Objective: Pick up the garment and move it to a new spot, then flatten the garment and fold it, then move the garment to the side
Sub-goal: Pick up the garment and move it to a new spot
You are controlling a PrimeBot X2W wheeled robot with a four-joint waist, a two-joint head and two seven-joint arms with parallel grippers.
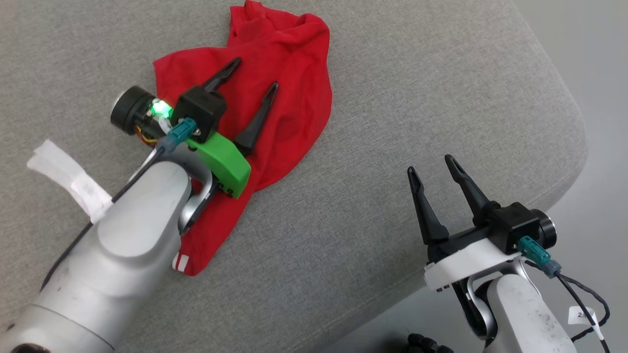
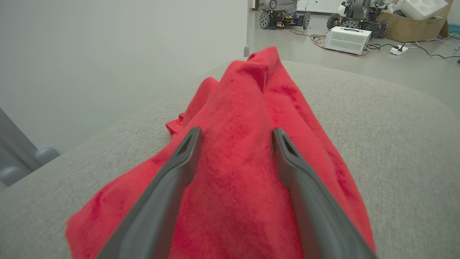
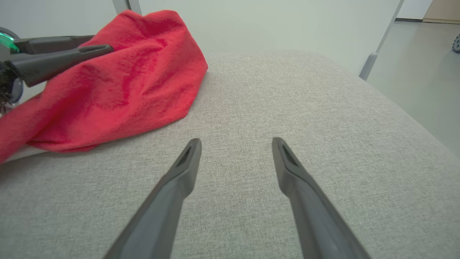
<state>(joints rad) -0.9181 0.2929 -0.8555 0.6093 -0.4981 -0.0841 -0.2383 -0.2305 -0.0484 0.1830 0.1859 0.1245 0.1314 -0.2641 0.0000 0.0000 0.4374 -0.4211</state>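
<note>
One red garment (image 1: 299, 108) lies bunched on the grey fabric surface (image 1: 417, 73), toward 11 o'clock in the head view. It is ridged along its length, with a crumpled peak at its 12 o'clock end and a narrow tail ending in a white-striped tag (image 1: 180, 262) at 7 o'clock.

Over its middle sits the left hand (image 1: 256, 73), pointing toward 1 o'clock. Its two fingers are spread wide with cloth beneath them and nothing pinched. The right hand (image 1: 430, 164) is at 4 o'clock of the garment, well apart from it over bare surface near the rim, equally wide and empty. A strip of white tape (image 1: 68, 179) lies at 8 o'clock.

With the garment lying free, flattening looks like the step in hand. It would go best if each hand took a single layer at an outer edge, the left near the tagged tail and the right at the 3 o'clock border. Both should then draw outward low over the surface, because a pinch on the central ridge would likely only lift the heap.
</note>
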